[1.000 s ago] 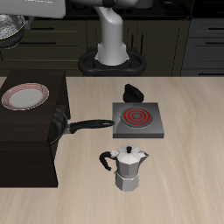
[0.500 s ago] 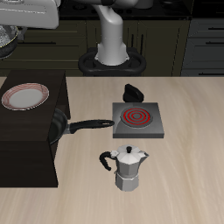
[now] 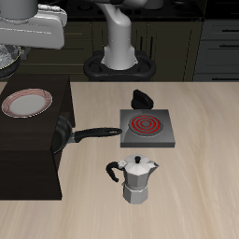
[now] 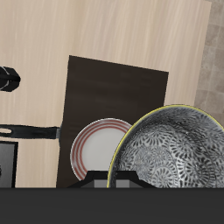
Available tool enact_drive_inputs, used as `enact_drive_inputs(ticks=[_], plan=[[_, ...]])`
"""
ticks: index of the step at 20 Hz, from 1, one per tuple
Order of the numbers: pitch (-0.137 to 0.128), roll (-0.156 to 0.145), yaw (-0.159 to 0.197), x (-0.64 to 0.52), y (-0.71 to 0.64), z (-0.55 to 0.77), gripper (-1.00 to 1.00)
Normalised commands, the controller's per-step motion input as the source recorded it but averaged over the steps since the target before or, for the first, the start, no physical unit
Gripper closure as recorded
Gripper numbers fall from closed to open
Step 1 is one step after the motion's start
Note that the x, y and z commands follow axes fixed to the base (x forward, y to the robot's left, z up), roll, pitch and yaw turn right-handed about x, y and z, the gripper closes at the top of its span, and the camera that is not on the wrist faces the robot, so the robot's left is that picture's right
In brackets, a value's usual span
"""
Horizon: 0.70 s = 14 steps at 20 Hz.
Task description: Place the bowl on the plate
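The bowl (image 3: 7,59), speckled white-grey inside, hangs in the air at the edge of the exterior view, above and slightly behind the plate. In the wrist view the bowl (image 4: 171,150) fills much of the frame close to the camera. My gripper (image 3: 13,49) is shut on the bowl's rim; its fingers are mostly hidden. The plate (image 3: 26,103), white with a red-brown rim ring, lies on a dark raised block (image 3: 37,154). In the wrist view the plate (image 4: 94,149) shows partly behind the bowl.
A black frying pan (image 3: 63,133) lies partly inside the block, its handle pointing at a grey stove with a red burner (image 3: 146,126). A moka pot (image 3: 137,179) stands nearer the front edge. A small black wedge (image 3: 143,97) lies behind the stove.
My gripper with the bowl has come down and forward, closer to the plate. Everything on the table has stayed put.
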Motion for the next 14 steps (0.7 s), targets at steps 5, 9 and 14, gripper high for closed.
enact_drive_inputs(ticks=[5,9,14], plan=[[0.083,-0.047,-0.037,-0.02,0.07,-0.41,1.0],[0.03,-0.017,0.013,0.05,-0.08,-0.26,1.0],[0.032,-0.031,-0.005,-0.03,-0.08,-0.26,1.0]])
